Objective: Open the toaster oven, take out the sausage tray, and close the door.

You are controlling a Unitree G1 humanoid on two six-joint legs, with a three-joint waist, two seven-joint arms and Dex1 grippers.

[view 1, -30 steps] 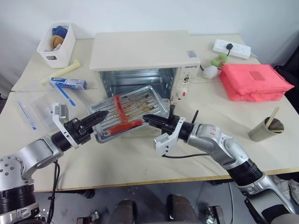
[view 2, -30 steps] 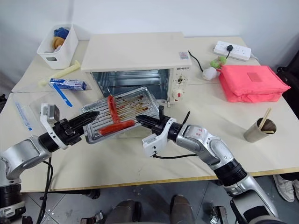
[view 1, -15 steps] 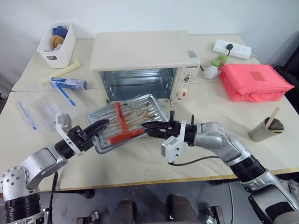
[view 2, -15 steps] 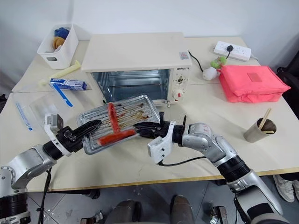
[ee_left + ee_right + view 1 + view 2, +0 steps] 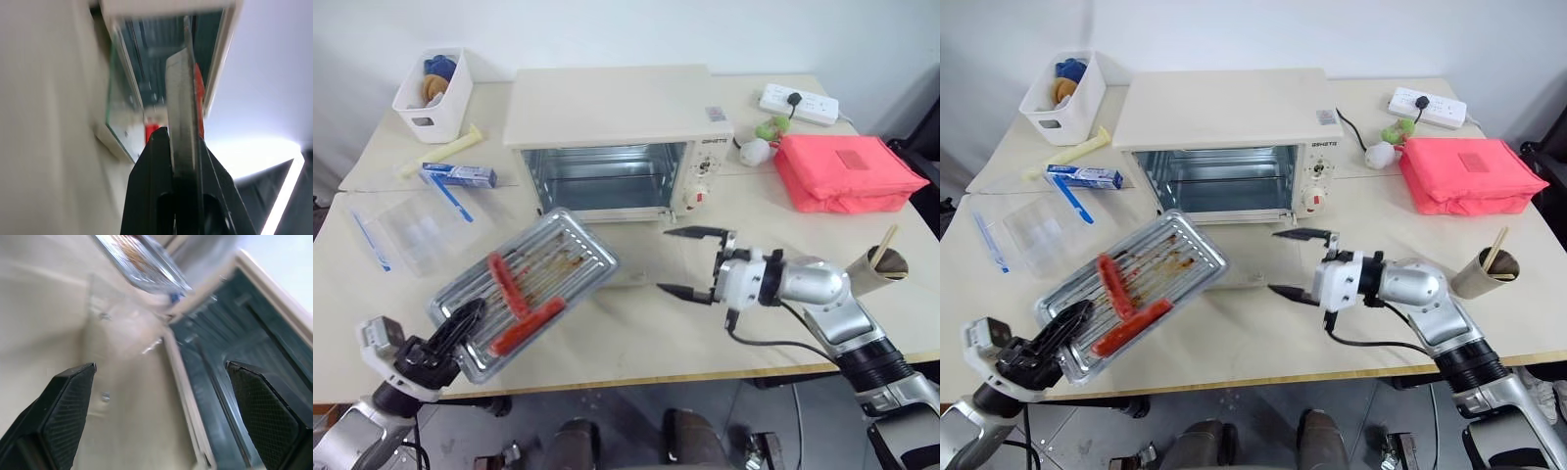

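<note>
Your left claw (image 5: 460, 321) pinches the sausage tray (image 5: 524, 289) by its near corner, clear of the toaster oven (image 5: 617, 137) at eleven o'clock — tray's out. Right claw (image 5: 690, 262) hangs spread and empty. Set the tray on the table (image 5: 636, 338), then lift the flat-lying door (image 5: 1249, 269) shut.

The left hand (image 5: 460, 321) is carrying the sausage tray (image 5: 524, 287) away from the toaster oven (image 5: 617, 137), while the right hand (image 5: 690, 262) is spread, having let go.
</note>
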